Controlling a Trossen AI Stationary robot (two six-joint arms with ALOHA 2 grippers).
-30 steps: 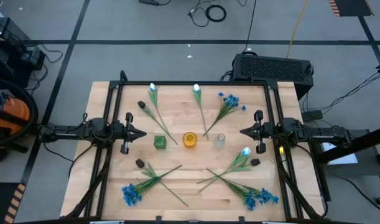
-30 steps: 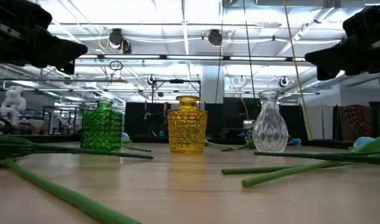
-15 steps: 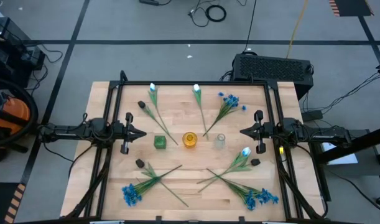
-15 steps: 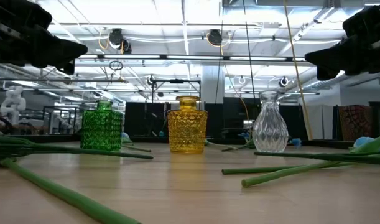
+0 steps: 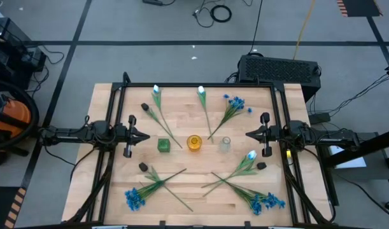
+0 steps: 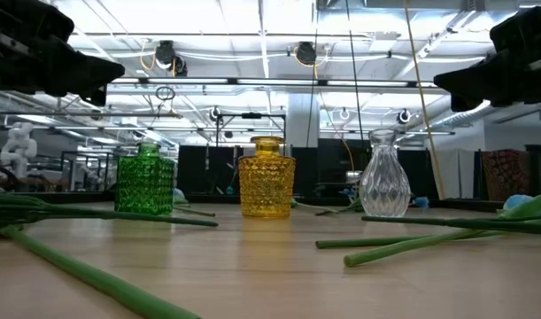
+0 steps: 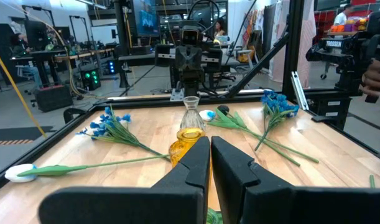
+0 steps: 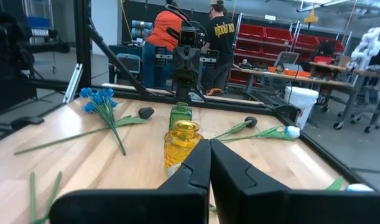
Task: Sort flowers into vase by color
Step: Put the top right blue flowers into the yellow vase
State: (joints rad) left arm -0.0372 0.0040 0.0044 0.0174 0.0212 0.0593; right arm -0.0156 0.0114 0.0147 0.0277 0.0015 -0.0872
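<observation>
Three small vases stand in a row mid-table: green [image 5: 163, 145], yellow [image 5: 193, 142] and clear glass [image 5: 225, 144]. Flowers lie flat around them. White tulips [image 5: 156, 90] [image 5: 201, 91] and a blue cluster [image 5: 234, 102] lie toward the far edge, with a dark bud [image 5: 144, 107] nearby. Blue clusters [image 5: 135, 198] [image 5: 267, 202], a white tulip [image 5: 251, 154] and dark buds [image 5: 142, 166] [image 5: 261, 165] lie toward the near edge. My left gripper [image 5: 146, 136] hovers shut left of the green vase. My right gripper [image 5: 247, 134] hovers shut right of the clear vase. Both point at the vases.
A black frame [image 5: 194, 85] runs along the table's far edge and down both sides. Stems cross one another on the near half [image 5: 181, 191]. In the low view stems [image 6: 93, 275] lie across the near tabletop. People stand beyond the table in the right wrist view [image 8: 224, 37].
</observation>
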